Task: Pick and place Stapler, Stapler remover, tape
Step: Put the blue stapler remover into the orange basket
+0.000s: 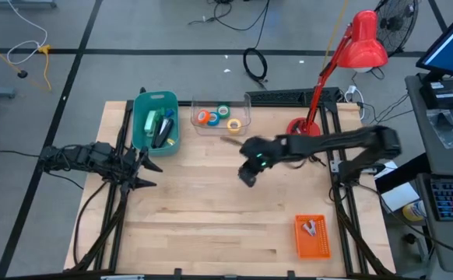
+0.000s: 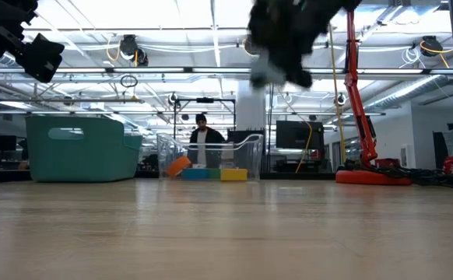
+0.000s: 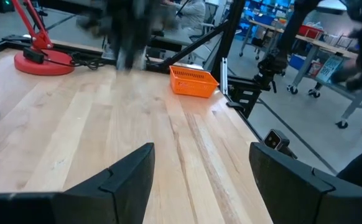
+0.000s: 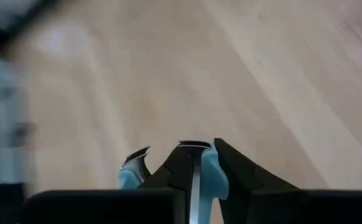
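My right gripper point(image 1: 247, 176) hangs high over the middle of the table point(image 1: 211, 210), shut on a small light-blue thing with metal parts point(image 4: 207, 175); it looks like the stapler remover. The tape rolls point(image 1: 220, 117) lie in a clear box point(image 1: 246, 124) at the far edge; the low view shows an orange roll point(image 2: 178, 166) leaning and a yellow roll point(image 2: 233, 174) lying flat. A green stapler point(image 1: 150, 123) lies in the teal bin point(image 1: 142, 101). My left gripper point(image 3: 199, 180) waits open at the table's left edge. My right gripper pinches the stapler remover's light-blue body point(image 4: 209, 168) between its two fingers point(image 4: 246, 180). A second blue part with a curved metal claw point(image 4: 136, 160) sticks out beside them. The gripper slants down from the table's right side, with the thing lifted clear of the table.
An orange basket point(image 1: 312, 245) with a small pale thing point(image 1: 310, 228) stands near the front right corner. A red desk lamp point(image 1: 304, 126) stands at the far right. A person point(image 2: 201, 140) stands behind the table.
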